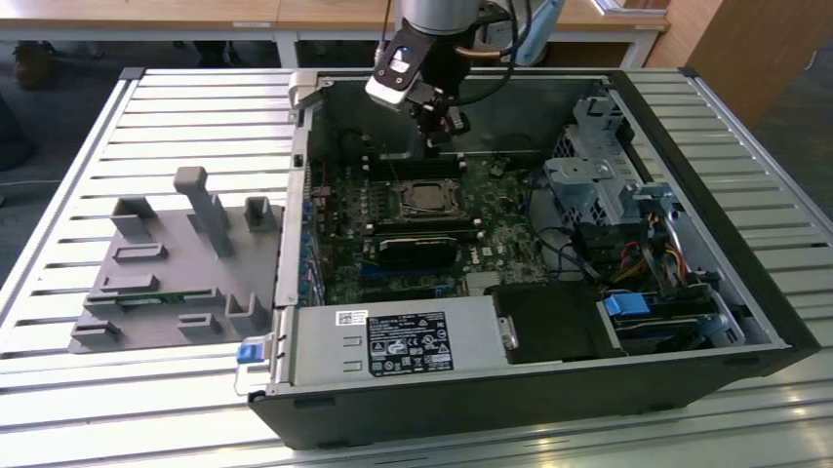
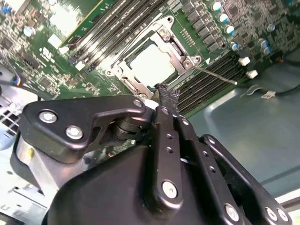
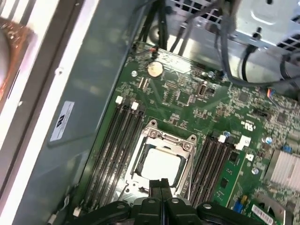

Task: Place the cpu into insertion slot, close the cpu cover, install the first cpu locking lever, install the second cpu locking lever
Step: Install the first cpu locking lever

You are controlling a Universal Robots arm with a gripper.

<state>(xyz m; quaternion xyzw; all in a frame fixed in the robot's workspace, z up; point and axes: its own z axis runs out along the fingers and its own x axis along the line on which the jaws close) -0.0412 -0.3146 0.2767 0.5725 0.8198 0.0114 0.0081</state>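
The cpu [image 3: 160, 167] lies flat in the insertion slot [image 1: 423, 199] on the green motherboard, its pale metal top showing. The cpu cover [image 3: 165, 138], a silver frame with a square window, lies down around the chip [image 2: 151, 65]. A thin locking lever [image 2: 216, 75] juts from one socket corner across the memory slots. My gripper [image 1: 440, 136] hangs above the board just behind the socket in the exterior view. In both wrist views its black fingers [image 2: 166, 96] press together with nothing between them, tips [image 3: 161, 183] near the socket's edge.
The open computer case [image 1: 729, 283] walls in the board. A grey power-supply box [image 1: 390, 341] sits at the front, a drive cage [image 1: 599, 185] and cables [image 1: 657, 258] on the exterior view's right. A grey parts fixture [image 1: 170, 263] rests on the slatted table outside.
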